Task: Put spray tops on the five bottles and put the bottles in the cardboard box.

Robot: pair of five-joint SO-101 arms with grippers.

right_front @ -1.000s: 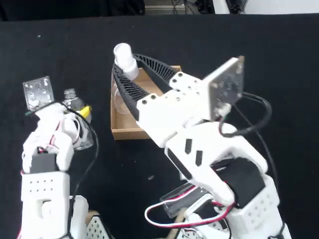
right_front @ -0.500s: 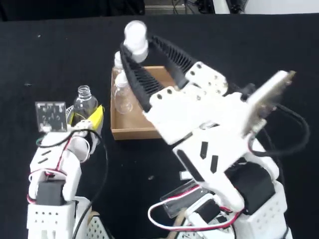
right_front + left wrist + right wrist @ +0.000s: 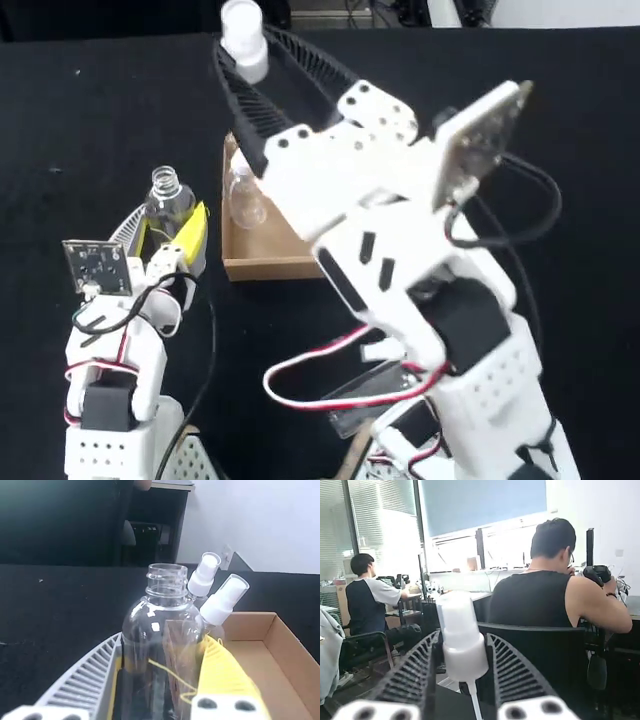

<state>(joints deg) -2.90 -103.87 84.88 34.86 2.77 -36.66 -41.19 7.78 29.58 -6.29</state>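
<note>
Open bottle (image 3: 162,630) is upright just beside the box (image 3: 260,268), pinched round its body by the left fingers (image 3: 192,232), neck free. Can't tell whether it rests on the counter (image 3: 100,110). Spray top (image 3: 462,640) is clamped by its head in the right fingers (image 3: 512,675), high over the box's far end and well apart from the neck, dip tube hanging down. Risks: a tilted approach puts the tube on the rim and bends it. Press-down may slide or tip the bottle in the left grip. The top may rotate in the grip. The right arm could clip the capped bottles (image 3: 243,195) in the box.
</note>
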